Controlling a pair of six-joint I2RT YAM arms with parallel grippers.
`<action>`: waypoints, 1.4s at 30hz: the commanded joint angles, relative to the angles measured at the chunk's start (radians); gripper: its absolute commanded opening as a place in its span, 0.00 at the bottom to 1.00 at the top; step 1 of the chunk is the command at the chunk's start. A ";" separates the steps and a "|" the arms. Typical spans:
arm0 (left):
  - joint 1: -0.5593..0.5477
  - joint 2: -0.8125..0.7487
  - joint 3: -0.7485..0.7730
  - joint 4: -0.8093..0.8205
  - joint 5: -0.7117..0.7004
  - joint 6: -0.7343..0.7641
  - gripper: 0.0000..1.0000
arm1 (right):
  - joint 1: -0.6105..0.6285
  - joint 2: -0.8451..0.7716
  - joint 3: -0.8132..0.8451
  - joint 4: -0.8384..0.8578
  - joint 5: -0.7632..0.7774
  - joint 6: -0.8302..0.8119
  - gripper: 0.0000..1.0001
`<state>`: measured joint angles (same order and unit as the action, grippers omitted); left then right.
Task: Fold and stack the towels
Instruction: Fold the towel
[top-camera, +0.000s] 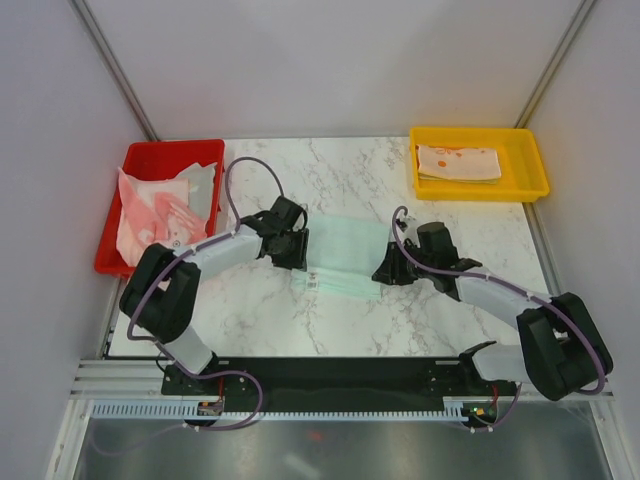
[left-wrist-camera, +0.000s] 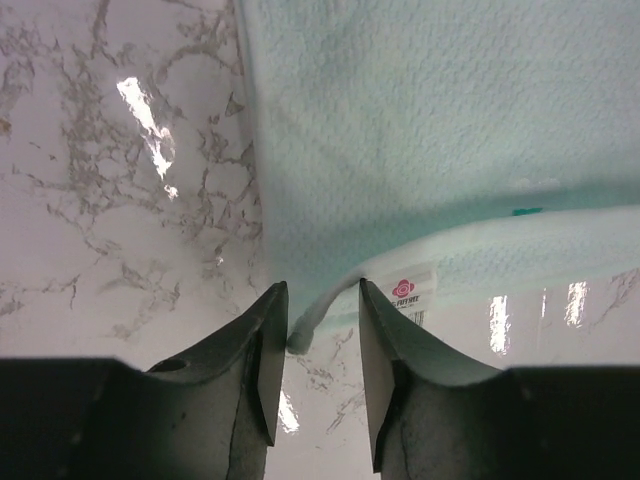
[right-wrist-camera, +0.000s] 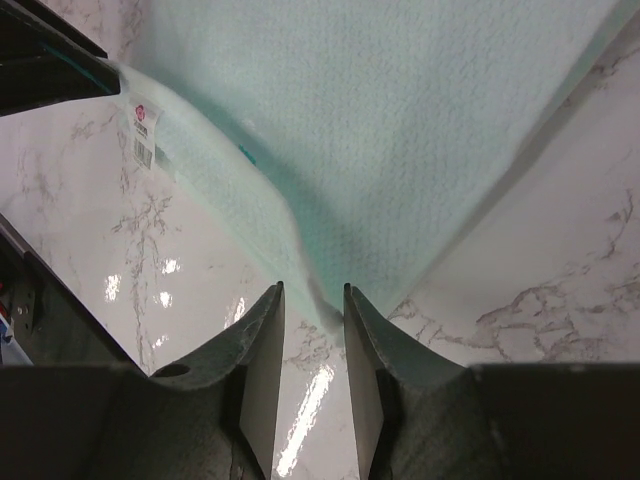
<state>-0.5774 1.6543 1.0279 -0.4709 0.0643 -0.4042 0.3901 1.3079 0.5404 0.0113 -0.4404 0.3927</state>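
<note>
A mint green towel (top-camera: 345, 262) lies on the marble table between my two grippers, its near edge folded up so a white tag (left-wrist-camera: 408, 292) shows. My left gripper (top-camera: 298, 255) stands open at the towel's (left-wrist-camera: 420, 130) near left corner. That corner pokes between the fingertips (left-wrist-camera: 322, 300) with a gap on either side. My right gripper (top-camera: 388, 272) is open at the near right corner of the towel (right-wrist-camera: 380, 130). There the cloth tip just reaches the right finger (right-wrist-camera: 352, 300) and the jaws stand apart (right-wrist-camera: 313, 298). More towels lie in the two trays.
A red tray (top-camera: 140, 160) at the back left holds crumpled pink towels (top-camera: 150, 215) and a pale one (top-camera: 200, 180). A yellow tray (top-camera: 530, 160) at the back right holds a folded peach towel (top-camera: 458, 162). Grey walls close in both sides.
</note>
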 joint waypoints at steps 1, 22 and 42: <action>-0.007 -0.062 -0.054 0.002 0.019 -0.036 0.40 | 0.004 -0.055 -0.033 -0.004 -0.020 0.005 0.37; -0.024 -0.223 -0.190 0.006 0.118 -0.085 0.33 | 0.004 -0.036 0.001 0.019 -0.007 0.043 0.39; 0.053 -0.190 0.075 0.004 -0.132 -0.118 0.50 | 0.007 -0.220 -0.017 -0.136 0.087 0.103 0.38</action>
<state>-0.5465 1.3922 1.0382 -0.5495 -0.0967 -0.5709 0.3954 1.1069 0.4942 -0.1024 -0.4789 0.4500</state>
